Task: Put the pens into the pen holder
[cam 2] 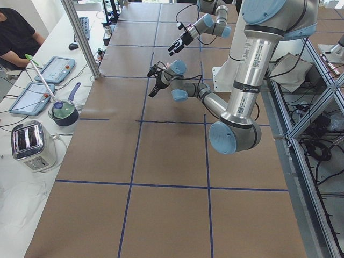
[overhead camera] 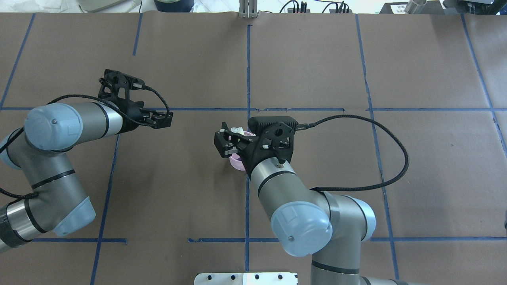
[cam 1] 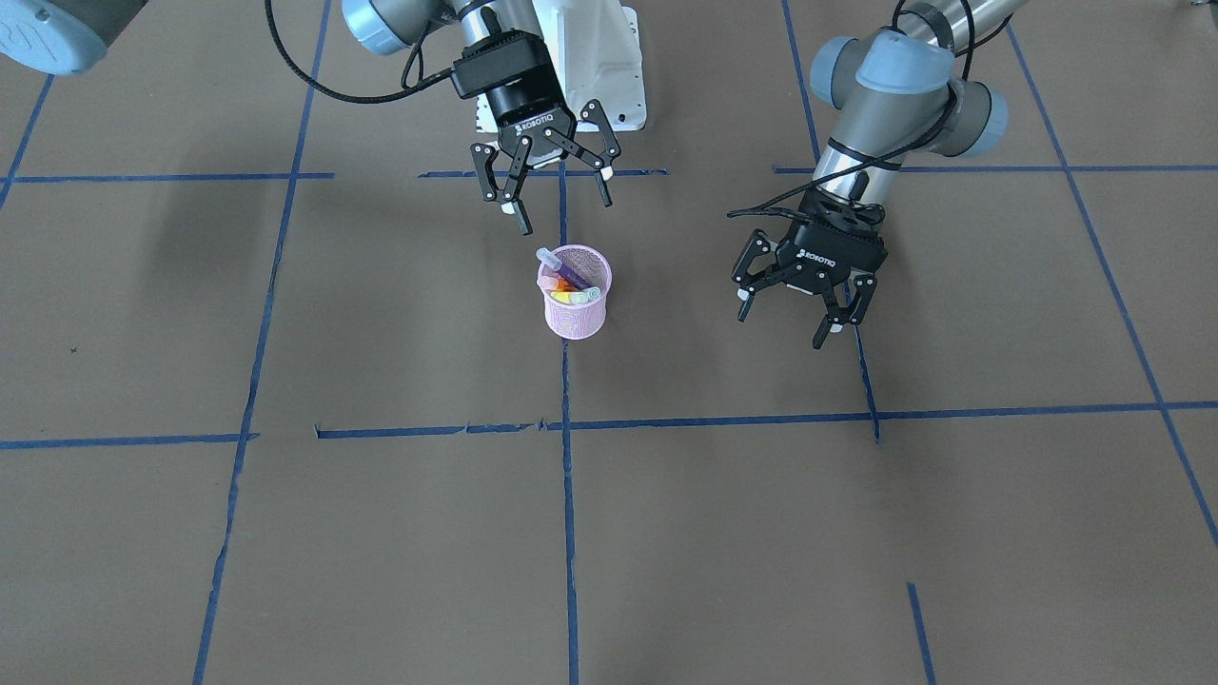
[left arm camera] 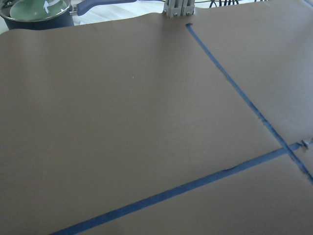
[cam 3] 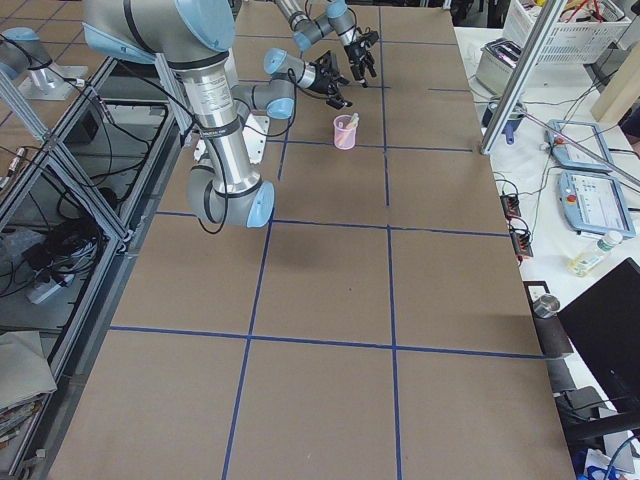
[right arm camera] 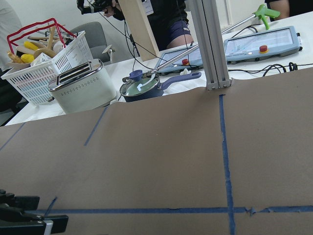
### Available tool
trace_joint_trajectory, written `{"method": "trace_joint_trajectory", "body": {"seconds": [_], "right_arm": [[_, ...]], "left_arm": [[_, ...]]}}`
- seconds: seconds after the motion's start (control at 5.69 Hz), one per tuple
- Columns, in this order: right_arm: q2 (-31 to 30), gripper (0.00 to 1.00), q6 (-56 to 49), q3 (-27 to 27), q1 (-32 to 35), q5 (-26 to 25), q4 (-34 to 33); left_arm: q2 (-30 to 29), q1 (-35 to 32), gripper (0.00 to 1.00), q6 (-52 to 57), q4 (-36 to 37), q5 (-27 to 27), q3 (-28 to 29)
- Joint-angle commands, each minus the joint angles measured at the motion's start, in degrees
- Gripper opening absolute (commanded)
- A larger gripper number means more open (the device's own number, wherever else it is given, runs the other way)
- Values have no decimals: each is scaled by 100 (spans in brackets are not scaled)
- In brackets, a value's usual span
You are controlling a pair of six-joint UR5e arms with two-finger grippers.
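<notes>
The task looks practically done: every pen in view, a cluster of short marker-style pens [cam 1: 571,285] in purple, orange, yellow and green, sits inside the small pink wire-mesh pen holder [cam 1: 577,322], which stands upright. The right gripper [cam 1: 563,214] hangs released and empty just behind it. The left gripper [cam 1: 788,323], also spread and empty, is well apart.

The matt brown paper tabletop [cam 1: 381,533] carries smooth blue tape lines [cam 1: 568,533]; the round pink wire-mesh cup [cam 1: 577,321] holds glossy plastic marker pens [cam 1: 569,276].
</notes>
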Motion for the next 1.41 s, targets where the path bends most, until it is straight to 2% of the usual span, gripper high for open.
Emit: {"method": "trace_joint_trajectory", "body": {"seconds": [0.0,0.18,0.35,0.7,0.88,1.05,1.23], "right_arm": [[-787,99,-42,332,1115,1836,4],[-1262,99,-408,394,2148,3455,-22],[-1693,99,-1177,307,3107,4785,-65],[-2328,99,-3273,-532,5154,7098,-57],[-2461,99,-4390,-1120,6034,7919,-92],[-2567,99,-5306,-1657,6617,8249,-101],[-2594,99,-5925,-2245,7015,8504,-153]], "left_arm": [[582,-719,99,1146,60,-870,32],[854,-1220,99,1918,243,-1292,85],[900,-1973,99,2448,724,-2105,86],[909,-3669,99,3845,1970,-3827,86],[901,-4391,99,4390,2481,-4341,103],[874,-4815,99,5300,3557,-4363,103],[857,-4907,100,5431,4203,-4346,138]]}}
